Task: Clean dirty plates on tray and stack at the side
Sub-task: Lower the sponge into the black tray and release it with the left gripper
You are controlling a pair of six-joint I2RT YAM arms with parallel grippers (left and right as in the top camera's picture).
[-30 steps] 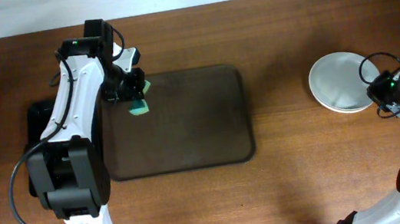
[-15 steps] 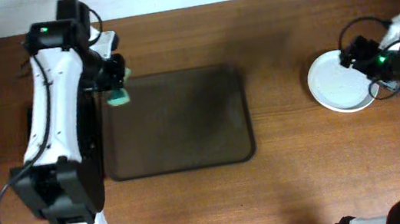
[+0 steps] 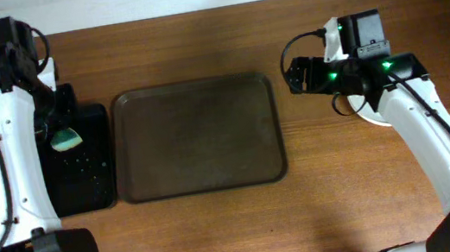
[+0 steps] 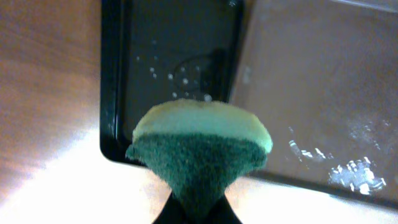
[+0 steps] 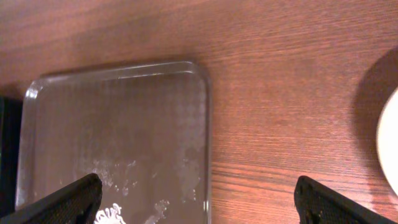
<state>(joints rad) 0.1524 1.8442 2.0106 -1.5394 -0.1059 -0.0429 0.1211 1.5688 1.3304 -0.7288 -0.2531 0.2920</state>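
The dark brown tray [image 3: 200, 138] lies in the middle of the table with no plates on it; wet streaks show on it in the right wrist view [image 5: 112, 130]. A white plate [image 3: 364, 113] sits to the right of the tray, mostly hidden under my right arm; only its rim [image 5: 392, 149] shows in the right wrist view. My right gripper [image 3: 292, 77] hangs open and holds nothing, over the tray's right edge [image 5: 196, 199]. My left gripper [image 4: 196, 214] is shut on a green sponge [image 4: 199, 149], held over the black tray [image 3: 92, 174].
The small black tray [image 4: 174, 56] lies against the brown tray's left side [image 4: 323, 93], with water droplets on it. Bare wooden table runs between the brown tray and the plate. The table's far edge meets a white wall.
My left arm swung left, carrying the sponge from the brown tray's far left corner to above the black tray. My right gripper opened and moved left from the plate toward the tray.
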